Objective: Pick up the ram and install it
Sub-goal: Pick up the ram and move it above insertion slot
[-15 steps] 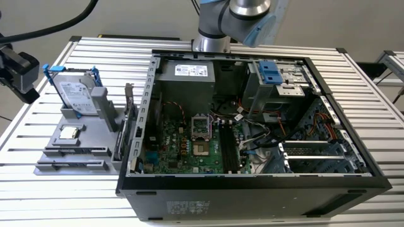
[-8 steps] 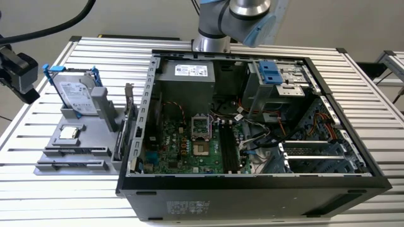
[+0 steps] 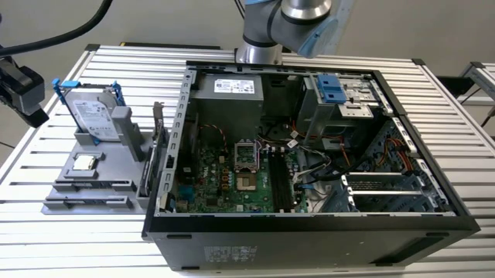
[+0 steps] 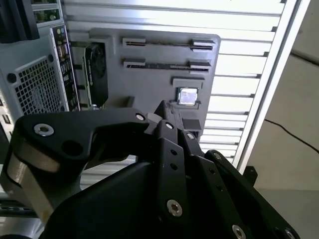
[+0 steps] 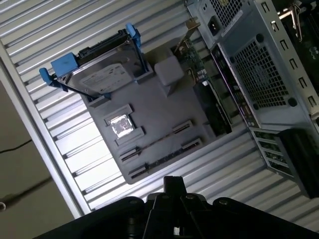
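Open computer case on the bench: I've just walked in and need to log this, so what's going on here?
The black gripper of a robot arm hangs above the grey plastic parts holder beside the open black computer case. The slim, long ram stick sits in a holder slot, not yet picked up, near the small square silver processor chip and the silver hard drive with blue brackets.

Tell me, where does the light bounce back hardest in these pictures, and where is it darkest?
In both wrist views the silver processor chip glares almost white. In the second wrist view the table slats wash out to white beside the grey tray. In the exterior view the open computer case is shaded inside, while the slats around it are bright.
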Robot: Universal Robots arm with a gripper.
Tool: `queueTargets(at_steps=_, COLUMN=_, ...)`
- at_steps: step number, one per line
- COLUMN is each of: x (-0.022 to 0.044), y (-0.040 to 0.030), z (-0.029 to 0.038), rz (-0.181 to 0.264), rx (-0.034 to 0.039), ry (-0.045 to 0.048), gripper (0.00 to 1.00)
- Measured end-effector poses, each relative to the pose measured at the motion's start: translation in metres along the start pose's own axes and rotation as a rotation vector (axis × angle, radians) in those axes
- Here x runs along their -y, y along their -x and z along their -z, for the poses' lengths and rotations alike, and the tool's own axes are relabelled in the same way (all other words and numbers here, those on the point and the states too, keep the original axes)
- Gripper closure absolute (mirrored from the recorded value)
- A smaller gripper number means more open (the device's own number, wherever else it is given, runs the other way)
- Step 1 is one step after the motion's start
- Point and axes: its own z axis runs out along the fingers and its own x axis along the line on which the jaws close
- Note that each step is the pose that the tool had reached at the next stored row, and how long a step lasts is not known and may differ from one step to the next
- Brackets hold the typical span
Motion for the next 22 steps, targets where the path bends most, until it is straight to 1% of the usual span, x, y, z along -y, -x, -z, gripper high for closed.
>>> queueTargets(at_steps=22, x=0.0001, y=-0.0001, z=0.0000, rz=-0.146, rx=0.0071, ry=-0.0023, gripper=1.00)
